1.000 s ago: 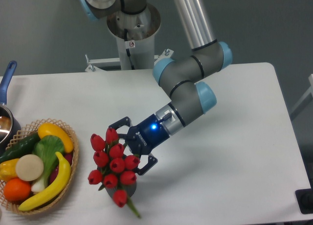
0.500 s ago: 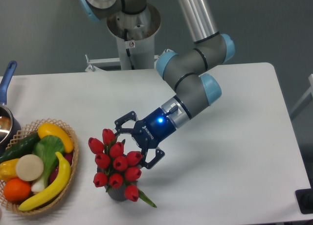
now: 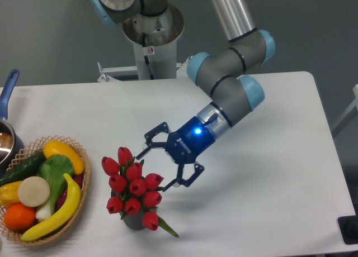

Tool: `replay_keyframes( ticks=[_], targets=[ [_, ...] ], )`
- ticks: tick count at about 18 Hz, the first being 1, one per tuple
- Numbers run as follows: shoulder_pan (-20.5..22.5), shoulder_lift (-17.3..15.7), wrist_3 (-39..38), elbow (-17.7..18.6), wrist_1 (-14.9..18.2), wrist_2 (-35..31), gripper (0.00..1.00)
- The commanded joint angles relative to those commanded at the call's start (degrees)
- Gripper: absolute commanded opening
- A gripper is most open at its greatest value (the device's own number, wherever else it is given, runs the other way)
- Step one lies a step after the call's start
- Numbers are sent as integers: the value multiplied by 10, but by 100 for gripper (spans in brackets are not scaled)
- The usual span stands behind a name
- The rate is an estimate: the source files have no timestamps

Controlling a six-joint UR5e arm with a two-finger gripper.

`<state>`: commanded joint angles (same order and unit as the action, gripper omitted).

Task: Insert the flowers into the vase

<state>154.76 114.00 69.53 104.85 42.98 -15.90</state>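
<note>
The flowers are a tight bunch of about ten red tulips, their glossy closed heads crowded together in a rough cluster that spreads wider than the vase beneath them. They stand in the vase, heads up, and one long green leaf juts out low on the side away from the wicker basket, ending just above the white worktop. Only a small dark grey part of the vase shows under the blooms; its rim is hidden by them, so its ribbing cannot be made out. The vase stands on the worktop just beside the basket, on the side facing the arm, near the front edge. The gripper hangs just above and beyond the bunch as seen from the basket, its two black fingers spread wide and holding nothing; the lower fingertip lies very close to the nearest tulip head, and whether it touches cannot be told. A blue light glows on the gripper's body. The basket holds yellow bananas, an orange fruit, a cucumber and leafy greens, and a blue-handled pot sits beyond it at the worktop's edge.
</note>
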Motion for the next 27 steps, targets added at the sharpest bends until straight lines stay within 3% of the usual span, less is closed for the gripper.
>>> replay_keyframes(
  ticks=[7, 14, 16, 22, 27],
  targets=[
    [66, -9, -4, -10, 0, -15, 100],
    [77, -71, -39, -18, 10, -277, 100],
    [74, -81, -39, -32, 41, -340, 100],
    [59, -89, -33, -115, 182, -562, 100],
    [36, -52, -17, -181, 233, -669, 100]
  ],
)
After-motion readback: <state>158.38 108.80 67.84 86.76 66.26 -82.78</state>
